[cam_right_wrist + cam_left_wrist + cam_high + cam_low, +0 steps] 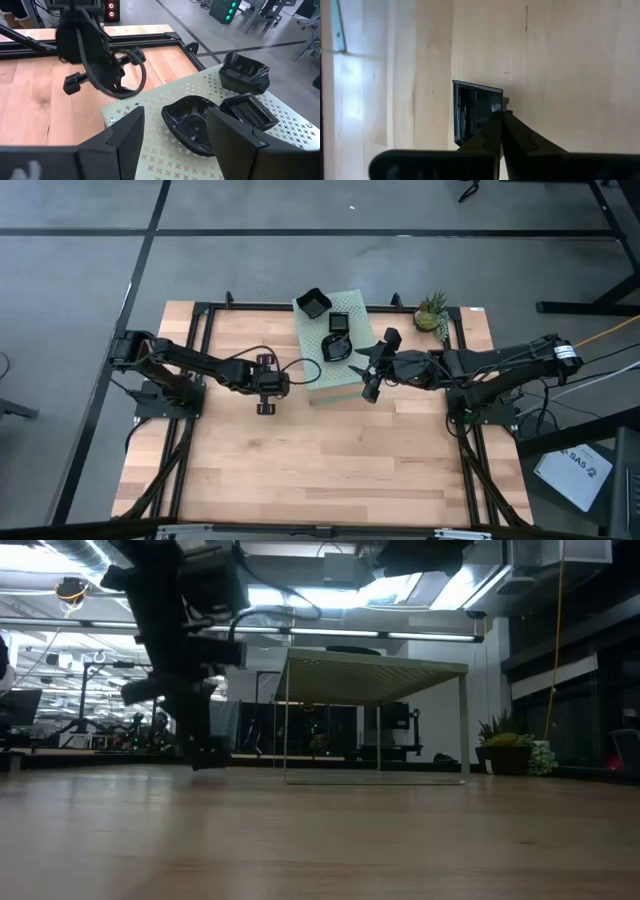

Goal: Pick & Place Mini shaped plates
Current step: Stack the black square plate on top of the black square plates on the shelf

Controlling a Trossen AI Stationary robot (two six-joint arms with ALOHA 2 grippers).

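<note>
A: Start at the left. What is the left gripper (266, 386) doing?

B: It is low over the bare wooden table (330, 460), just beside the box's left edge. In the left wrist view its fingers (492, 131) are pressed together on the rim of a small square plate (472, 111), which lies on the wood straight ahead of the fingertips. I judge that as a pinch on the near edge, though I cannot tell whether the plate is lifted clear yet.

A: And the box?

B: The pale green perforated box (318, 388) stands upside down at the table's middle back, so it serves as a platform. On top sit three black plates: a wavy-rimmed dish (192, 123) nearest, a square plate (248, 111) touching it, and a deeper plate (244, 72) at the far corner.

A: Which arm is nearer those?

B: The right gripper (372, 366). It hovers at the box's right edge with its fingers (131, 131) spread wide and nothing between them; the wavy dish lies directly ahead in the gap. A short forward reach would likely bracket it.

A: Anything else?

B: A tiny potted plant (432, 310) at the back right.
</note>
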